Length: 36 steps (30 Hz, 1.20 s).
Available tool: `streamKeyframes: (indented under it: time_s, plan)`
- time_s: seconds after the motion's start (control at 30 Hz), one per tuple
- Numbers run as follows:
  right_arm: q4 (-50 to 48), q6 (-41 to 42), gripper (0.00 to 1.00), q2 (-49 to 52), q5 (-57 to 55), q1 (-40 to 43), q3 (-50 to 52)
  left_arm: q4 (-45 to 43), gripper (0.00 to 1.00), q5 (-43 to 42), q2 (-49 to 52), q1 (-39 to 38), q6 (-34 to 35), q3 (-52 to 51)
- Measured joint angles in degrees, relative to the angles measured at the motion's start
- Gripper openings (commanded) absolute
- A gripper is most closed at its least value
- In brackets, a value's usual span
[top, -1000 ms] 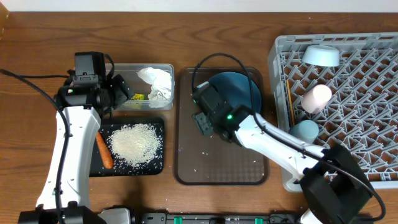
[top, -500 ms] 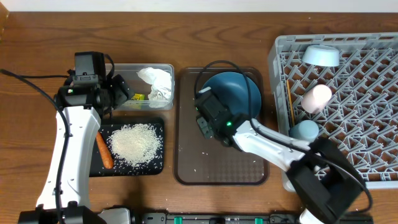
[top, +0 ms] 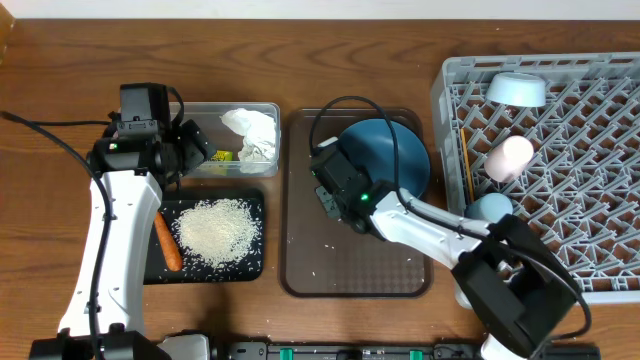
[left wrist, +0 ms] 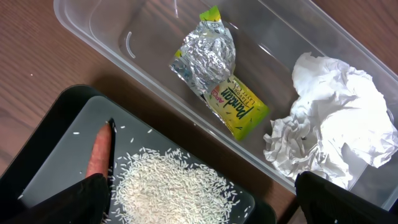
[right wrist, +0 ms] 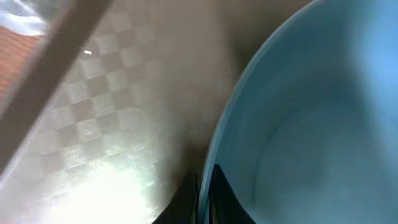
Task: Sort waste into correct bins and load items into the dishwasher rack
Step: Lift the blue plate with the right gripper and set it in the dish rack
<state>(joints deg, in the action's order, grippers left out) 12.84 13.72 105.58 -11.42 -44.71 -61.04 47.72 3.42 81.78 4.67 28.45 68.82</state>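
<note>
While the left arm [top: 105,230] hangs over the left end of the tabletop [top: 50,80], the left jaws stand wide apart and hold nothing, above the place where the two bins meet. In the shallow black tray [top: 250,268] the small orange carrot [top: 167,243] lies along the left side, and just beside it sits a heap of white rice-like grains [top: 215,230]. Behind that tray is the clear plastic tub [top: 205,110], touching it or nearly so. The tub holds the crumpled silver foil wrapper [left wrist: 217,81] with its yellow-green part, and to the right of that the crumpled white paper [top: 252,133]. Next comes the dark brown serving tray [top: 350,270], with a few stray grains scattered on it. The large dark blue plate [top: 390,155] rests at its far end and overlaps the tray's right rim. The right arm [top: 430,225] reaches across this tray from the lower right, and the right jaws are closed on the plate's left rim. In the wrist view that rim runs down into the pinched tips. At the far right stands the grey dishwasher rack [top: 590,200]. The wooden chopsticks [top: 466,165] lie along its left side, and the pale blue-white bowl [top: 517,89] sits near its back edge. The pale pink cup [top: 508,157] lies on its side below the bowl. The light blue cup [top: 490,210] is in front of that, close to the right arm.
</note>
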Motion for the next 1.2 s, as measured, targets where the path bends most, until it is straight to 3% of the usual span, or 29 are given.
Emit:
streamKeyframes:
  time_s: [0.17,0.33,0.5,0.63,0.8,0.97,1.2]
  plan:
    - [0.7,0.9,0.01,-8.2,9.0,0.3,0.0,0.0,0.99,0.0,0.0,0.0,0.0,0.0]
    - [4.3,3.0,0.01,-23.8,19.9,5.0,0.0,0.0,0.98,0.0,0.0,0.0,0.0,0.0]
    - [10.9,4.1,0.01,-36.9,31.0,17.6,-0.1,0.0,0.99,0.0,0.0,0.0,0.0,0.0]
    - [13.2,4.5,0.01,-43.2,43.6,33.5,-0.1,0.0,0.99,0.0,0.0,0.0,0.0,0.0]
    - [13.2,4.6,0.01,-44.6,63.3,56.3,-0.1,0.0,0.99,0.0,0.0,0.0,0.0,0.0]
    - [10.2,4.2,0.01,-40.1,81.7,73.8,-0.1,0.0,0.99,0.0,0.0,0.0,0.0,0.0]
    - [5.9,3.6,0.01,-28.6,94.8,86.2,-0.1,0.0,0.98,0.0,0.0,0.0,0.0,0.0]
